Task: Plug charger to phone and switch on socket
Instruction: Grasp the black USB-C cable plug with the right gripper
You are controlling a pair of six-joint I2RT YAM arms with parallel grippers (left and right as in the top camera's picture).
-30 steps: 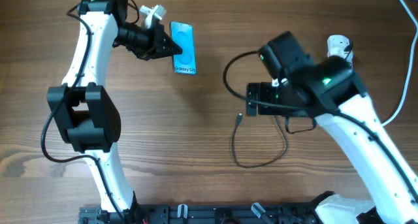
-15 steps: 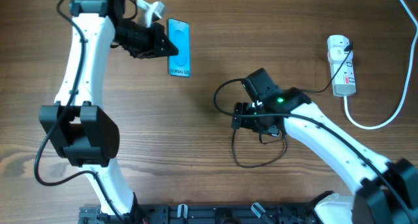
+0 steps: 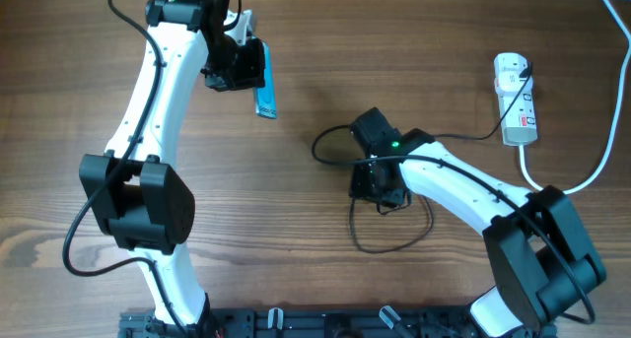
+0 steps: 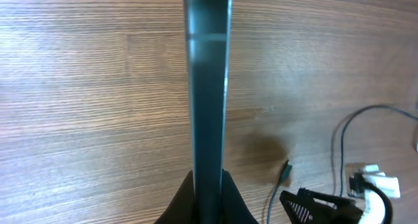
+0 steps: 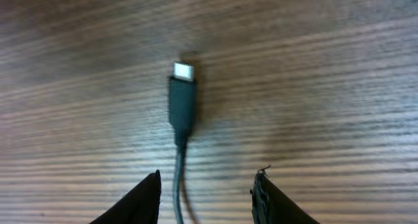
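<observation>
My left gripper (image 3: 248, 74) is shut on the phone (image 3: 266, 100), which it holds up on its edge above the table at the back left. In the left wrist view the phone (image 4: 209, 87) is a thin dark blue-green strip rising from between the fingers (image 4: 186, 201). The charger (image 3: 394, 245) lies in a loose loop at the table's centre. Its plug tip (image 5: 182, 100) rests flat on the wood. My right gripper (image 5: 206, 185) stands open low over it, with the cable running between the fingers close to the left one, untouched. The white socket (image 3: 516, 101) lies at the far right.
The socket's thick white cord (image 3: 592, 175) curves off toward the right edge. The charger's thin cable runs from the socket across to the centre loop. A black rail (image 3: 296, 323) lines the front edge. In the left wrist view the plug tip (image 4: 285, 172) lies near the right gripper.
The left arm has twisted the held-up phone, so its face looks narrower from overhead. The right arm swung left and down over the plug tip, and its jaws have narrowed.
</observation>
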